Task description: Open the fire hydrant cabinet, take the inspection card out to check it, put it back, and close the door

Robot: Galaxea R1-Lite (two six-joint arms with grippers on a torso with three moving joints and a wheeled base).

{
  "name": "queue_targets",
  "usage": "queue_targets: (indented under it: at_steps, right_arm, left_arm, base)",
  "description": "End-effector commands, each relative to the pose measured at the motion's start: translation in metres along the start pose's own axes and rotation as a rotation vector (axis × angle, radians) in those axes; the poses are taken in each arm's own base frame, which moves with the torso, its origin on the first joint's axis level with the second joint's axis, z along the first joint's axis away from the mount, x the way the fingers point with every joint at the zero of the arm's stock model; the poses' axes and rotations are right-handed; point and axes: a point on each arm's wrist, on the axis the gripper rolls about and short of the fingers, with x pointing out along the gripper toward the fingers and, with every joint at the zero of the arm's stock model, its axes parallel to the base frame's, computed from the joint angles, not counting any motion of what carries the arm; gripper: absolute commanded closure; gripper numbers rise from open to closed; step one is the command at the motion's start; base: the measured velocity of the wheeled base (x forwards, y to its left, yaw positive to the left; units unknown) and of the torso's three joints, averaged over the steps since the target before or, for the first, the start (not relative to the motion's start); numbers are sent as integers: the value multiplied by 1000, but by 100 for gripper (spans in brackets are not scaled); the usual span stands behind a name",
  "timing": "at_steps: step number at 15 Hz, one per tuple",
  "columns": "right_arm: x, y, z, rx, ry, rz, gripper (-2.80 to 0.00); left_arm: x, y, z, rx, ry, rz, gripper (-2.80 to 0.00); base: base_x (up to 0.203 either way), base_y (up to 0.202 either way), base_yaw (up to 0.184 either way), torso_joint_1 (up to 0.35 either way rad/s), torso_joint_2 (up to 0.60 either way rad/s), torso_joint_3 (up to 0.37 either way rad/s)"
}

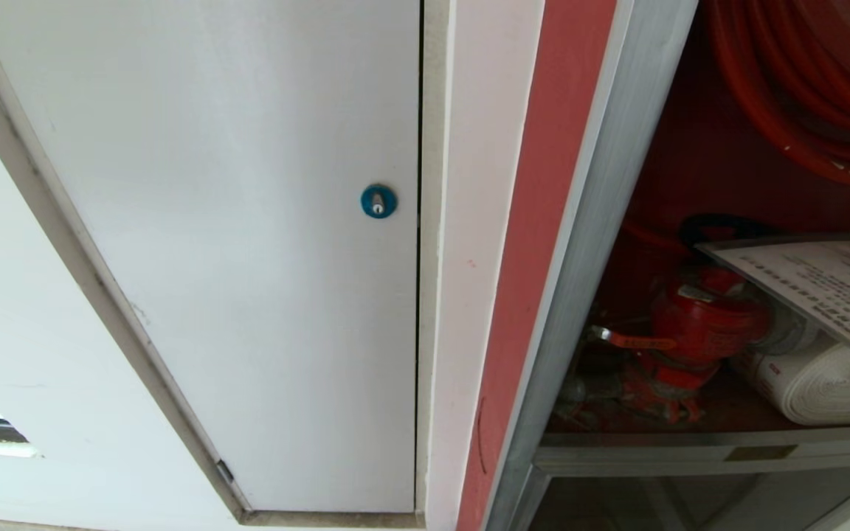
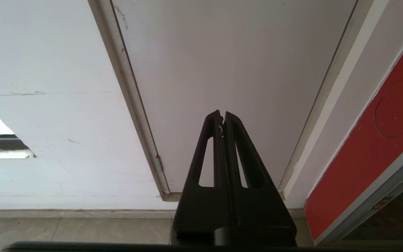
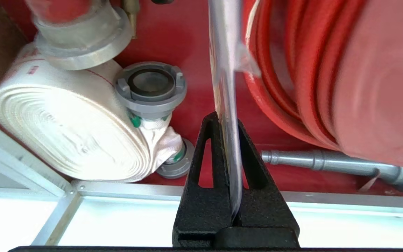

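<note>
The fire hydrant cabinet (image 1: 595,221) stands open at the right of the head view, showing its red hose reel (image 1: 801,88), red valve (image 1: 698,324) and white hose roll (image 1: 823,383). The inspection card (image 1: 816,284), a whitish printed sheet, hangs tilted in front of the valve. In the right wrist view my right gripper (image 3: 226,119) is shut on the card (image 3: 224,52), seen edge-on in a clear sleeve before the reel (image 3: 345,70). My left gripper (image 2: 222,113) is shut and empty, parked low before the white panel. The door is out of view.
A plain white panel (image 1: 233,221) with a small blue round lock (image 1: 378,200) fills the left of the head view. A red strip (image 1: 536,221) borders the cabinet's silver frame. A grey metal nozzle (image 3: 327,162) lies under the reel. Tiled floor (image 2: 65,231) lies below.
</note>
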Motion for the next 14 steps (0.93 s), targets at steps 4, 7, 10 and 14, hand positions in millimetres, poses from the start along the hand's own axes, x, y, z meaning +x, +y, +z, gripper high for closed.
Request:
queue_targets:
  at_steps: [4,7,10,14]
  right_arm:
    - [-28,-8,1,92,-124,44,0]
    - [-48,-15,1,149,-151,139,0]
    - [-68,-22,0,234,-187,238,0]
    - [-87,-26,2,377,-267,382,0]
  left_arm:
    - [0,0,0,0,0,0,0]
    - [0,0,0,0,1,0,0]
    - [0,0,0,0,1,0,0]
    - [0,0,0,0,1,0,0]
  base:
    - [0,0,0,0,0,0]
    - [0,0,0,0,0,0]
    - [0,0,0,0,0,0]
    - [0,0,0,0,0,0]
